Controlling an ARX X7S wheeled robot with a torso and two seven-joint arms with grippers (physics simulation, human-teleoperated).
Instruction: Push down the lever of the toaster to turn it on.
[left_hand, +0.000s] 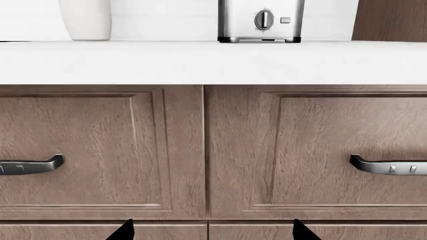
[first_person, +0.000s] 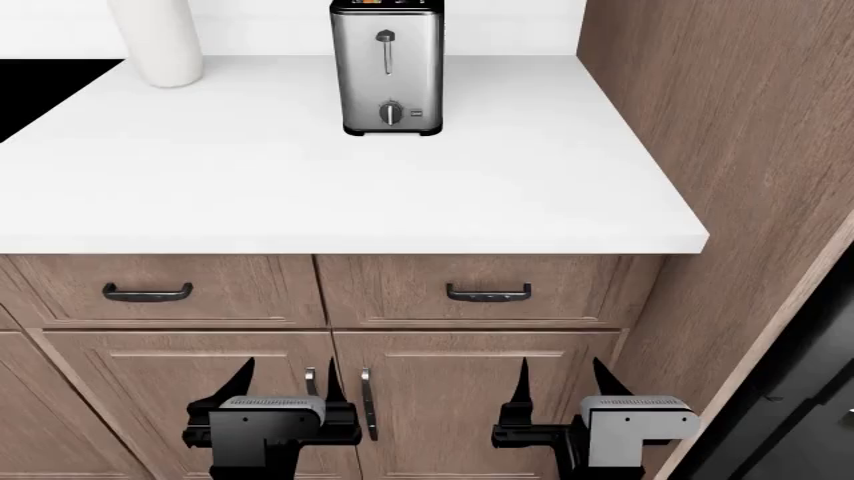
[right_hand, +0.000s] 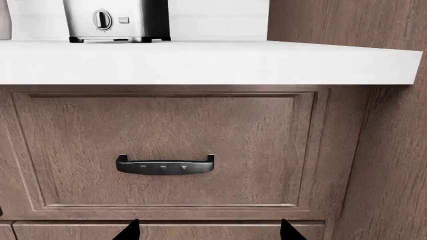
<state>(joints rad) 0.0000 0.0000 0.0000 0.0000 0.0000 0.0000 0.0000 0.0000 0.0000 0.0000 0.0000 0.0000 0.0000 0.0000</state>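
Observation:
The toaster stands at the back of the white counter, brushed steel with a black top and base. Its dark lever sits near the top of the vertical front slot, above the round dial. Only the toaster's lower part shows in the left wrist view and the right wrist view; the lever is cut off there. My left gripper and right gripper are open and empty, low in front of the cabinet doors, far below the toaster.
A tall white vase stands at the counter's back left. Drawers with dark handles sit under the counter edge. A tall wooden cabinet wall closes the right side.

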